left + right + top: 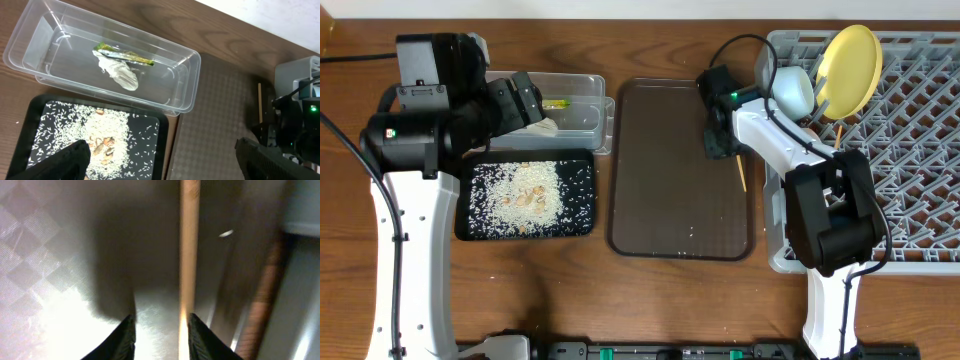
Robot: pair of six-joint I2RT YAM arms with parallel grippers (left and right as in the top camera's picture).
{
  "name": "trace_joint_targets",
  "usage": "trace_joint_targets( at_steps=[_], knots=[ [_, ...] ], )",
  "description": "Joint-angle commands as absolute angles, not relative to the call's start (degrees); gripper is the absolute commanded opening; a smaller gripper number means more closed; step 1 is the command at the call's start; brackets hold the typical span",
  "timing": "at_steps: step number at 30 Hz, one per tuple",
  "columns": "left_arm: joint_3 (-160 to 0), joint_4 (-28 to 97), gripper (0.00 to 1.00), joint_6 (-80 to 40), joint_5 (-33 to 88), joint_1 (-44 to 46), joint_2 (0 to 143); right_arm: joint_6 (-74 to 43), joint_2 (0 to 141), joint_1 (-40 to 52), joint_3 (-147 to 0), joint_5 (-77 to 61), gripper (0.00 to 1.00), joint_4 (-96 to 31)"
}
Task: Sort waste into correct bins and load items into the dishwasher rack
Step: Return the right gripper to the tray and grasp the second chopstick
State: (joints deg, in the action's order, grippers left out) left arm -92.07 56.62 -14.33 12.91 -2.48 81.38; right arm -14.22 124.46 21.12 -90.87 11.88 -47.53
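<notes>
on the brown tray point(660, 170), your right gripper point(161, 319) straddles a chopstick point(189, 240), jaws apart, unclamped; off-centre, it could roll free when pinched.

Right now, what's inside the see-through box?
Inside the clear tub a green-and-yellow wrapper lies across a crumpled white napkin. Anything under the napkin is covered, so I can't tell.

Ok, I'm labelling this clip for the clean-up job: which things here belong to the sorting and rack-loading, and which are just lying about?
Part of the job: clear tub holding the wrapper and napkin; black tray of rice; chopstick; yellow plate; white bowl; grey rack.
Just lying about: brown serving tray; black cable.
</notes>
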Motion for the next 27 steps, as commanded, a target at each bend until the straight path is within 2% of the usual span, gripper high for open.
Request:
trace_joint_targets(
  at_steps=[1,10,13,19,27],
  knots=[
    [-92.79,56.73,0.96,-13.80,12.36,-2.72,81.49,-15.18,124.86,19.97,-89.10,7.07,0.29,-47.48],
    [-92.79,56.73,0.96,-13.80,12.36,-2.72,81.49,-15.20,124.77,19.90,-86.17,5.32,0.30,-47.51],
    [-92.79,56.73,0.96,-13.80,12.36,-2.72,81.49,-15.16,123.92,19.88,-87.99,5.30,0.35,-47.72],
    [-92.79,56.73,0.96,-13.80,12.36,-2.72,81.49,-13.39,121.69,19.77,-92.99,6.20,0.52,-49.28],
    [-92.79,56.73,0.96,-13.80,12.36,-2.72,81.49,-13.06,121.99,17.26,-92.95,6.24,0.55,-50.04]
  ],
)
